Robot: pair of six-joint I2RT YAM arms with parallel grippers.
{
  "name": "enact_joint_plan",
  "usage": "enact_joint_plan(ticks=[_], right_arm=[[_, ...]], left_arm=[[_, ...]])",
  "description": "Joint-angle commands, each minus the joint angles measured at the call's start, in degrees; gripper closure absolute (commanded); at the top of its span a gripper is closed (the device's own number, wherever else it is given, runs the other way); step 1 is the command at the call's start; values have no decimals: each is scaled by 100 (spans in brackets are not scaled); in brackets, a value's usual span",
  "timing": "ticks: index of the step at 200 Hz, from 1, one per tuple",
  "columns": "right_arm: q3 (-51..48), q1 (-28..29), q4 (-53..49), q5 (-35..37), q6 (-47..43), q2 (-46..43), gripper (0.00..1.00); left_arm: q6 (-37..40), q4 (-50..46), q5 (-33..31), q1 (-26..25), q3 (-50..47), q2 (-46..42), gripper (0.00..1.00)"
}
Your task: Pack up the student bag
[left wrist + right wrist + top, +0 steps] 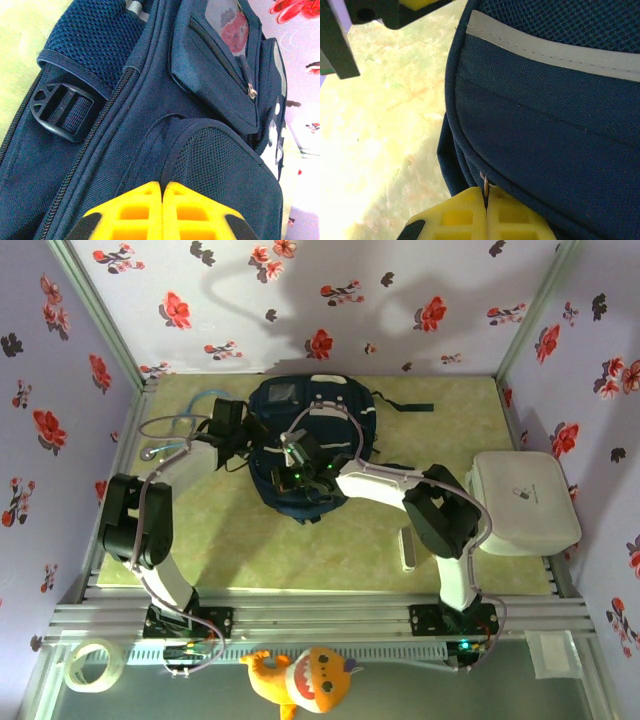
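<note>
Top camera first: the student bag lay flat on the far middle of the table, front side up, with both arms reaching in over it. The left gripper sat at the bag's left edge and the right gripper was over the near half of it. From up there I honestly couldn't tell how either pair of fingers stood. Off to the right sat a white rounded case, well apart from the bag. Down at the near edge were a roll of tape and an orange plush toy, both in front of the arm bases.

Left wrist cam: the left gripper had its 2 yellow fingers pressed flat together, tips right up against the navy mesh on the bag's side. Couldn't tell whether any fabric was actually pinched. A black strap buckle lay to the left.

Right wrist cam: the right gripper was closed too, and here a thin metal zipper pull ran down into the seam between the fingers, so it was clamped on that. The bag's white stripe crossed the top.
</note>
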Motion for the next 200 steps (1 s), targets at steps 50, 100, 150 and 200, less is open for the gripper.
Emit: enact_joint_plan(ticks=[50,100,150,200], right_arm=[[-897,-2,367,512,680,-1347,51],[-2073,-558,-295,1299,1188,-3147,25],[-2101,-1729,-1174,875,1724,-3433,23],[-1565,-1955,-1133,170,2168,-2602,28]], left_arm=[[478,-276,268,-10,-50,-612,62],[2185,-1324,146,-58,72,-1077,37],[3815,-2497,-439,-738,501,-1244,27],[3782,-2799,-505,-1209,266,-1216,35]])
